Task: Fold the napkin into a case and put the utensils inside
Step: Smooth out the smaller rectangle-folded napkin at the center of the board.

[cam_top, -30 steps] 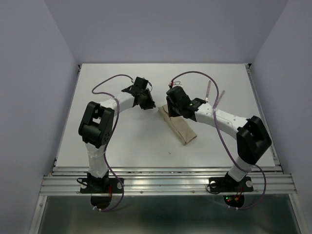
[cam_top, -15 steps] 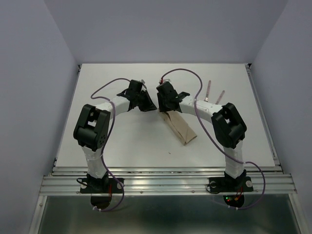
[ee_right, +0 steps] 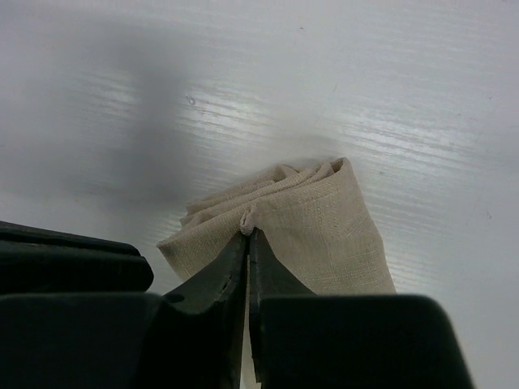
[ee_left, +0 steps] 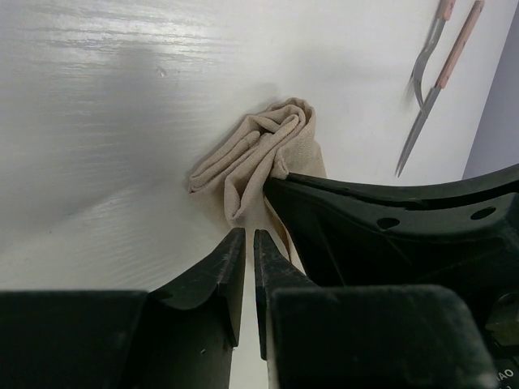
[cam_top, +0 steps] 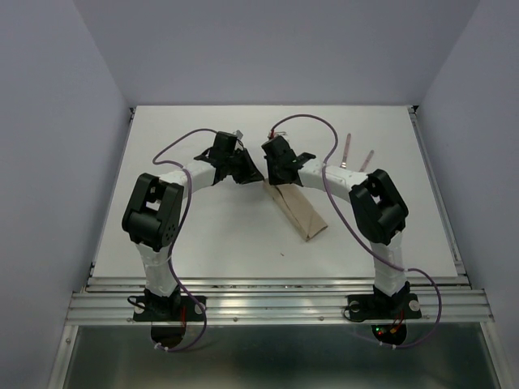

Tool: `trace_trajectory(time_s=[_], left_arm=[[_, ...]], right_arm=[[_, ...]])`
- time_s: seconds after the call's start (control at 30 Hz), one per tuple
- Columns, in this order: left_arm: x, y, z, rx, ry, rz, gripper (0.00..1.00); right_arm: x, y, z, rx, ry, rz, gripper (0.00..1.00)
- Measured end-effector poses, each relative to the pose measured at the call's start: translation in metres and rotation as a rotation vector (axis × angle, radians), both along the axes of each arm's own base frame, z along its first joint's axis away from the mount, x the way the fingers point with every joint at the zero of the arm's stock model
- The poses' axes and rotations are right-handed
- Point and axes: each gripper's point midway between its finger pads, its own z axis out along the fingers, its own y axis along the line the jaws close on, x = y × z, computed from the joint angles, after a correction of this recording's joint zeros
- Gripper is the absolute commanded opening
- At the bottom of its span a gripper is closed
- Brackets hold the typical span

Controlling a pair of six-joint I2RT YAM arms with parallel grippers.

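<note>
**A:** Start at the left. What is the left tool doing?

**B:** It sits low over the white worktop, right at the far end of the folded napkin. Its jaws stand narrow, with only a thin slit between them. The tips meet the edge of the tan cloth, but I cannot tell whether any cloth is actually nipped.

**A:** And the napkin itself?

**B:** It is a narrow, layered tan strip. It lies slantwise near the middle of the worktop, running from between the two tools toward the near right. The far end is bunched, and its stacked folds show there.

**A:** The right tool?

**B:** It is just beside the left one, at that same far end. Its jaws are pressed together on a small pucker of cloth, and the fabric peeks out right at the tips. So it holds the napkin.

**A:** Anything further right?

**B:** The fork and the knife lie side by side on the bare worktop. Both are well apart from the napkin. Their pinkish-red handles point toward the far side, and the silver ends point nearer.
</note>
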Motion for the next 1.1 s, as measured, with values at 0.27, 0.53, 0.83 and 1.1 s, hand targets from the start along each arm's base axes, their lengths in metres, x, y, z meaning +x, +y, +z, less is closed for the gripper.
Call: trace_trajectory(time_s=[0.27,0.53,0.83,1.1], left_arm=[[-0.002,-0.003,0.001,-0.006,-0.002,-0.012,0.24],[-0.005,-0.005,-0.020,0.004,0.041,-0.026,0.24],[-0.005,-0.006,-0.033,0.007,0.060,-0.030,0.12],[-0.005,-0.011,-0.038,-0.001,0.062,-0.038,0.10]], right_arm=[[-0.002,-0.002,-0.001,0.011,-0.011,-0.002,0.01],[-0.003,0.002,0.015,0.050,-0.035,0.011,0.01],[-0.007,0.010,0.025,0.093,-0.033,0.049,0.01],[-0.013,0.018,0.024,0.122,-0.008,0.093,0.01]])
